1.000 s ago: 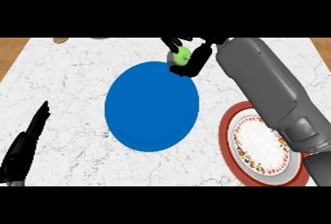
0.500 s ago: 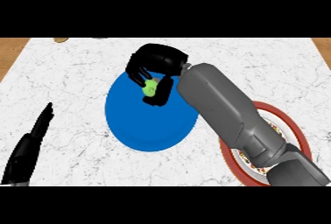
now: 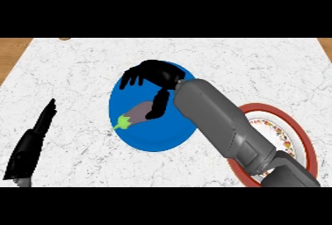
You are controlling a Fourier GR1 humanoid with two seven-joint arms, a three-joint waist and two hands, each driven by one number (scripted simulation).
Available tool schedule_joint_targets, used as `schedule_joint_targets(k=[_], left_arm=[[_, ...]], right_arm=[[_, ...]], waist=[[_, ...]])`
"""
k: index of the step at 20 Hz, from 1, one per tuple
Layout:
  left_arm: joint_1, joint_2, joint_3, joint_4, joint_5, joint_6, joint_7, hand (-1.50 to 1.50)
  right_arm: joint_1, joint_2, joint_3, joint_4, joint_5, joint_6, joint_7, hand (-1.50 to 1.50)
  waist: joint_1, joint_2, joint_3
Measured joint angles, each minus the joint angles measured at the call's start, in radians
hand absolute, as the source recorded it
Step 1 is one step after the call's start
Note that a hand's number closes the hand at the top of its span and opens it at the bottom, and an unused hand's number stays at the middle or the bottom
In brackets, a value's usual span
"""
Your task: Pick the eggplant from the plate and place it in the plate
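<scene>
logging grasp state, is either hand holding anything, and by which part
Nothing looks held: the eggplant lies on the blue plate, the right hand open above it, its thumb across the purple end.

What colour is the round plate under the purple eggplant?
Solid blue round plate; best in the head view.

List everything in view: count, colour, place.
Round blue plate: 1, blue, counter centre.
Purple eggplant with green stem: 1, purple and green, lying on the blue plate.
Round red-rimmed patterned plate: 1, red and white, right side, partly behind grey forearm.
White marble counter: 1, white, under everything.
Right robot hand: 1, black, open above the eggplant.
Left robot hand: 1, black, open, left edge.
</scene>
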Motion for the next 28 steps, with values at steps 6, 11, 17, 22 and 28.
schedule_joint_targets(k=[6,11,17,22,28], left_arm=[[0.009,-0.005,0.005,-0.005,-0.007,-0.006,-0.004,0.00],[-0.007,-0.003,0.021,0.006,-0.006,-0.010,0.000,0.00],[0.002,-0.010,0.020,-0.003,-0.011,-0.014,-0.008,0.00],[-0.017,-0.019,0.010,-0.015,-0.016,-0.019,0.000,0.00],[-0.049,-0.018,0.010,-0.010,-0.022,-0.027,0.010,0.00]], right_arm=[[0.029,0.003,-0.053,-0.006,-0.141,-0.057,-0.030,-1.50],[-0.021,-0.009,-0.190,0.053,-0.234,-0.076,-0.005,-1.50],[-0.044,-0.107,-0.350,0.170,-0.346,0.031,-0.068,-1.50],[-0.057,-0.202,-0.426,0.271,-0.387,0.148,-0.173,-1.50],[-0.063,-0.309,-0.448,0.345,-0.371,0.253,-0.305,-1.50]], waist=[[-0.002,0.000,0.000],[-0.012,0.000,0.000],[-0.001,0.008,0.001],[0.018,0.019,0.002],[0.036,0.030,0.002]])
